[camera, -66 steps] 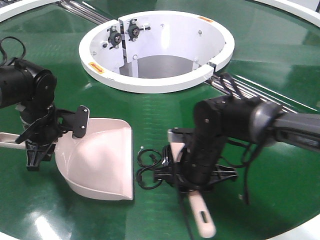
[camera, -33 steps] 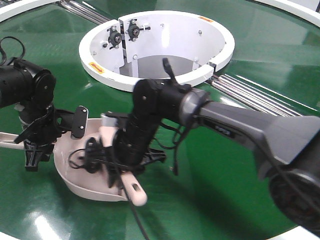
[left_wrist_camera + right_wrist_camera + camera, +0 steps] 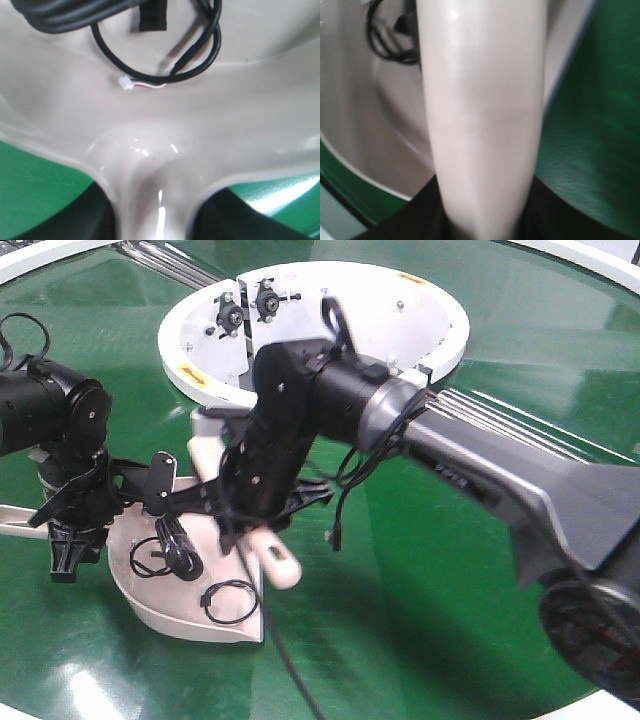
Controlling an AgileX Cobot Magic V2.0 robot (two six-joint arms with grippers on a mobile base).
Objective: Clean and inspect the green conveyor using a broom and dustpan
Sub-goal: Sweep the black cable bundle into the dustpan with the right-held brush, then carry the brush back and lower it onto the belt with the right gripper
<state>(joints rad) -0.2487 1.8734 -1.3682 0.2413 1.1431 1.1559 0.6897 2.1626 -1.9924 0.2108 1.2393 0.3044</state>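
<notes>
Left hand (image 3: pixel 160 220): closed on the handle of the dustpan (image 3: pixel 180 612), which was set on the green conveyor (image 3: pixel 450 620) beside the white ring (image 3: pixel 330 410)
Right hand (image 3: pixel 252 508): clamped round the broom (image 3: pixel 276 562), held slanted over the pan
Risk: the cable loop (image 3: pixel 232 600) by the front lip could be dragged back out by an outward stroke, or spilled if the pan were tipped
Writing: orange stickers (image 3: pixel 190 375) on the ring, perhaps warnings, could not be read
</notes>
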